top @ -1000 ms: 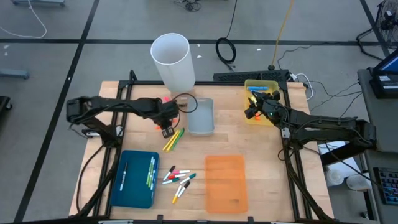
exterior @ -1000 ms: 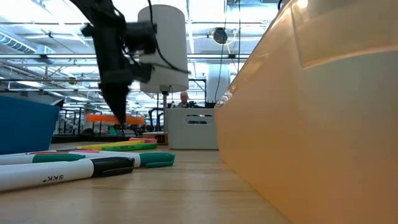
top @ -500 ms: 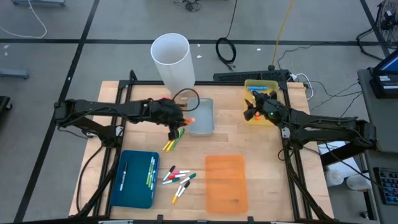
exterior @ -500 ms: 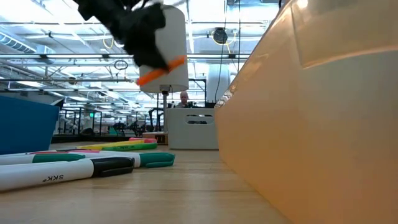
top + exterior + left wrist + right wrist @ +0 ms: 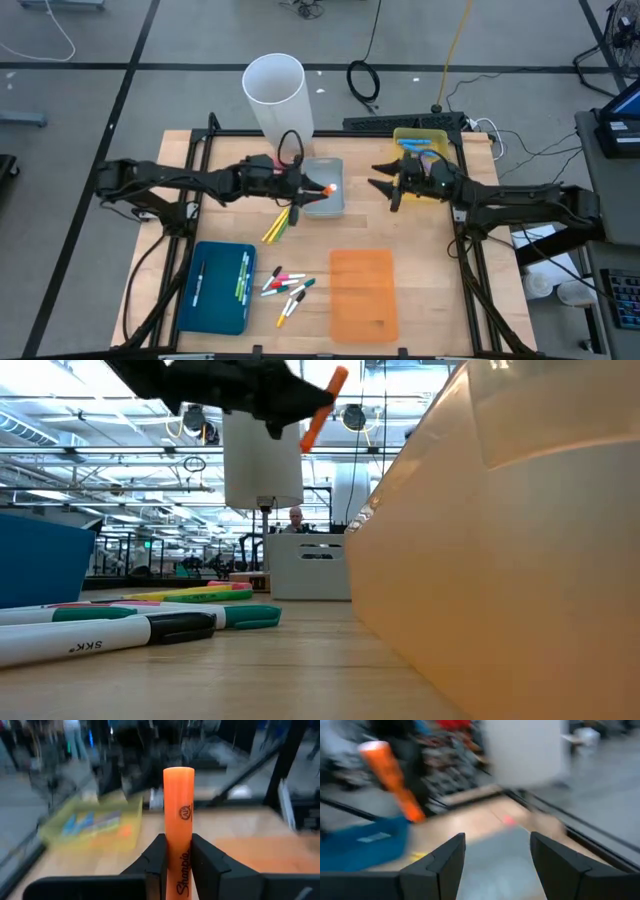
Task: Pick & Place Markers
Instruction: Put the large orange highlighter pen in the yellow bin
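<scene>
left gripper [image 5: 178, 865] pinches an orange marker [image 5: 178, 820] between its fingers, tip jutting past them, over the grey tray [image 5: 322, 205]; right gripper [image 5: 385, 187] gapes wide nearby.

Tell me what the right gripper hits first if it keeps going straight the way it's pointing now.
Most likely the orange marker held out by the left gripper. The right gripper, open, points across the clear tray toward it, and its wrist view shows that marker ahead, off to one side. Heights are hard to judge, so it could pass by.

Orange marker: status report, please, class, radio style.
Left gripper shut on orange marker, held over the clear tray. Right gripper open, empty, facing it. Nothing between them.
</scene>
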